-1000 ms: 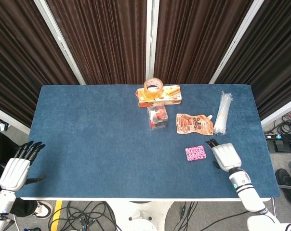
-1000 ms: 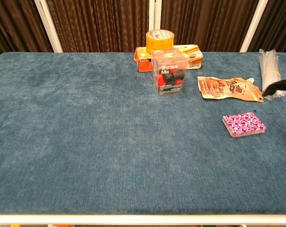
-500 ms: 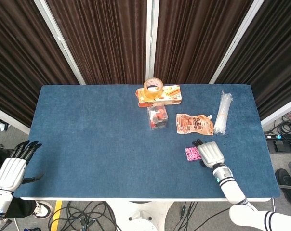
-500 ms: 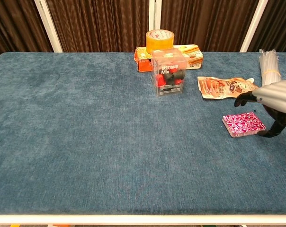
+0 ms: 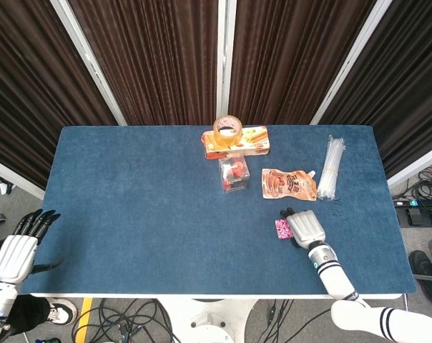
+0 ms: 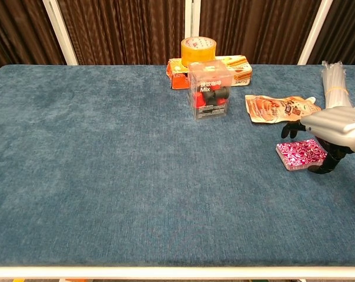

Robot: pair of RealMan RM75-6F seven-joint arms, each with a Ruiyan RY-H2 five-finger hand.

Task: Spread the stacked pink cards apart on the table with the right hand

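The stack of pink patterned cards (image 6: 300, 154) lies on the blue table at the right front, partly covered in the head view, where only its left half (image 5: 281, 228) shows. My right hand (image 5: 306, 228) hovers palm down over the stack, its dark fingertips (image 6: 290, 127) reaching past the far edge and the thumb (image 6: 322, 168) down beside the near right corner. Whether it touches the cards I cannot tell. In the chest view the right hand (image 6: 333, 122) sits just above the stack. My left hand (image 5: 16, 249) hangs off the table's left front corner, fingers apart, holding nothing.
An orange snack pouch (image 5: 288, 184) lies just behind the cards. A clear box with red and black parts (image 6: 210, 94), an orange carton (image 6: 215, 69) with a tape roll (image 6: 198, 47) on it, and a bundle of clear straws (image 5: 332, 166) stand farther back.
My right hand has slid left from beside the cards until it covers the right part of the stack. My left hand has dropped back a little farther off the table's corner.
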